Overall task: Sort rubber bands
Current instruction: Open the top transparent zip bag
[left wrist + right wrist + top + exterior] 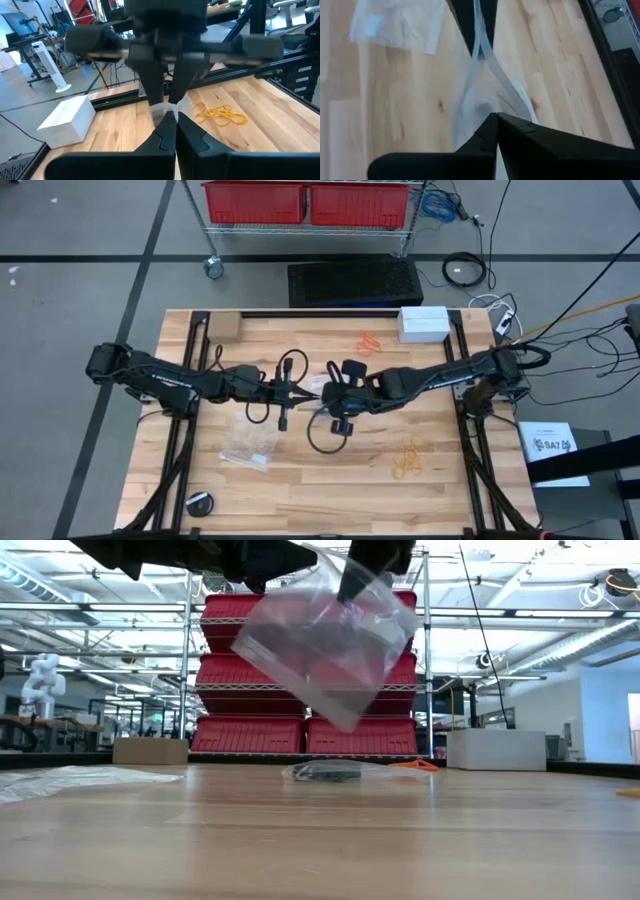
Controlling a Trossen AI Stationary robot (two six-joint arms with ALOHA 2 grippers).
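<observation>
A clear plastic bag (320,650) hangs above the middle of the table, held between my two grippers. My left gripper (300,393) reaches in level from the left and is shut on it. My right gripper (324,396) slants down from the right and is shut on it too. Yellow rubber bands (410,460) lie in a loose heap on the wood at the near right. Orange rubber bands (370,342) lie at the far middle. In the low view, a flat clear bag with dark contents (325,772) lies on the table below the hanging bag. My left gripper pinches the bag's top edge (169,108) between its two shut fingers, coming level from the table's left. The bag hangs clear of the table below the fingers. My right gripper pinches the bag's upper edge (489,111) between its shut fingers, slanting down from the table's right, close to the left fingers. A strip of the film (487,70) runs from it to the other gripper. The bag hangs tilted and clear of the table.
Another clear bag (250,445) lies flat at the near left. A white box (424,323) stands at the far right and a small cardboard box (222,327) at the far left. A black round thing (200,502) sits near the front left corner. Black cable loops (322,435) hang below the arms.
</observation>
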